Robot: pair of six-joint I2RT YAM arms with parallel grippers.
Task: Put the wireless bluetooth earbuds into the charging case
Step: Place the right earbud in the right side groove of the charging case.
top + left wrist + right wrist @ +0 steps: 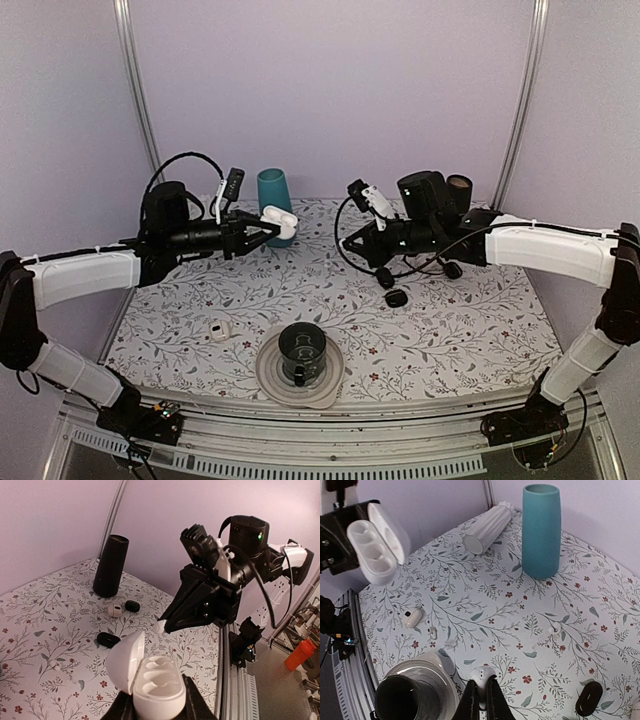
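My left gripper (159, 701) is shut on the white charging case (155, 682), held up in the air with its lid swung open and both wells empty. From above, the case (281, 221) sits at the tip of the left gripper (266, 232), near the teal vase. My right gripper (482, 687) is shut on a white earbud (483, 676), above the table. In the left wrist view that earbud (159, 626) hangs a short way above the open case, apart from it. A second earbud (554, 628) lies on the tablecloth.
A teal vase (272, 191) stands and a white ribbed cylinder (487, 527) lies on its side at the back. A dark cup on a grey plate (302, 352) sits at the front centre. A small white piece with a dark mark (219, 330), black oval objects (396, 297) and a black cylinder (110, 565) are also on the table.
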